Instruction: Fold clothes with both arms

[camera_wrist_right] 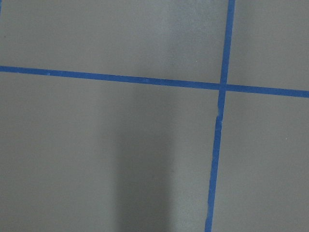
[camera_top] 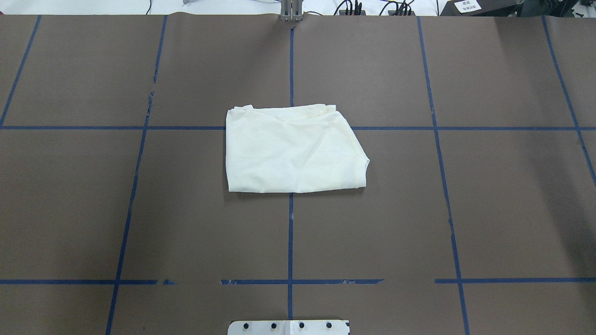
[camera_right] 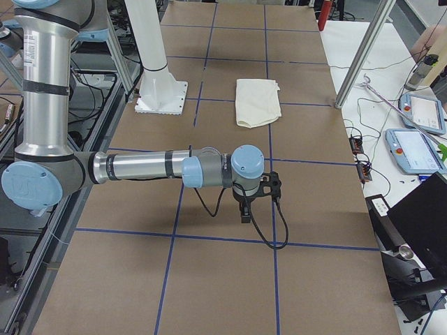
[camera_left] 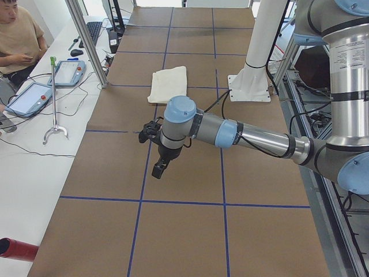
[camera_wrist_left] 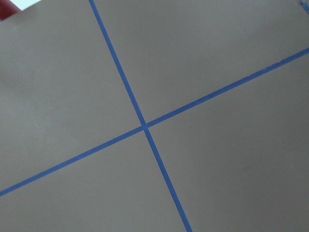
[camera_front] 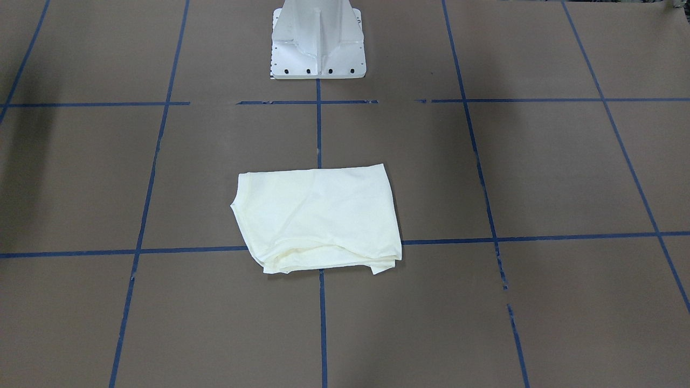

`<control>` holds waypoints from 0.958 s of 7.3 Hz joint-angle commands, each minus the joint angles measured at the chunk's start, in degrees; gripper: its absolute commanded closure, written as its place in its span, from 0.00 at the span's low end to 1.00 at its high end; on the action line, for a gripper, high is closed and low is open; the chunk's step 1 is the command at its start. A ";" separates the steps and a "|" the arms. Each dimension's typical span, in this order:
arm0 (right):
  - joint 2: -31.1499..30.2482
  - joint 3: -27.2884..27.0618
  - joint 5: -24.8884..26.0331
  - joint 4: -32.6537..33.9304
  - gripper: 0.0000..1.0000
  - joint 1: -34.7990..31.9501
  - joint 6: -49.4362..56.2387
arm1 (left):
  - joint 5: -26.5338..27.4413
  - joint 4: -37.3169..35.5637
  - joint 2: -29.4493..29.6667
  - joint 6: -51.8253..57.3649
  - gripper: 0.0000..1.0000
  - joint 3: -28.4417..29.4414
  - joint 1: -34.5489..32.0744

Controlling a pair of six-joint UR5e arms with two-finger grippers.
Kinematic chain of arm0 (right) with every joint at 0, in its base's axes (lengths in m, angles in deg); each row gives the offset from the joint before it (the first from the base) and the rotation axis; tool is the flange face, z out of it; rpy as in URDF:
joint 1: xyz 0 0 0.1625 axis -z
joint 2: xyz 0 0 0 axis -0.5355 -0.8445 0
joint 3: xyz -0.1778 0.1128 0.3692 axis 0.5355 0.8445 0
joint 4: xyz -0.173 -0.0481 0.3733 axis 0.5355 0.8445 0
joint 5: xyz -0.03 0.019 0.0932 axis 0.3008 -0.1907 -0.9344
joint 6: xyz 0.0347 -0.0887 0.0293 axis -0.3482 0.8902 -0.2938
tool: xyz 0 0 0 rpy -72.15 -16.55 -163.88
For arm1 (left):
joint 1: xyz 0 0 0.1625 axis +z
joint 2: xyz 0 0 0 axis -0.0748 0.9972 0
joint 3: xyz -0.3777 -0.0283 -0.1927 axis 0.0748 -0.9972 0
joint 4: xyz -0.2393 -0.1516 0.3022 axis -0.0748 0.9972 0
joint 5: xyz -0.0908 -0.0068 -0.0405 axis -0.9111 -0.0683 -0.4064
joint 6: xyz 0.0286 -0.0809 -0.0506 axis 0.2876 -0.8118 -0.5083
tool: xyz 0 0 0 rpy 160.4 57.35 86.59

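Lying folded on the table (camera_top: 465, 209), the shirt (camera_top: 293, 151) seems plain-side up.

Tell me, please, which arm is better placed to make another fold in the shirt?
Right, but only marginally: the shirt straddles the centre tape line and reaches slightly farther toward the robot's right. The right arm and left arm both hang over bare table, away from it.

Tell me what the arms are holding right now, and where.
Nothing: the folded shirt lies alone on the table, well apart from the left gripper and the right gripper.
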 commanded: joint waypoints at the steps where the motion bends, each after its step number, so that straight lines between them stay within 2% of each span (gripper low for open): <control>1: -0.17 -0.65 -0.46 0.00 0.00 -0.09 0.00 | -0.34 -0.07 0.07 -0.09 0.00 -1.14 -0.46; 5: 0.18 -0.65 0.15 -0.09 0.00 -0.09 0.09 | -0.61 0.10 -0.73 0.00 0.00 -0.62 -0.37; 7: 2.64 -0.13 1.28 0.43 0.00 -0.09 0.09 | -0.70 -0.33 -1.42 0.00 0.00 -0.79 -0.37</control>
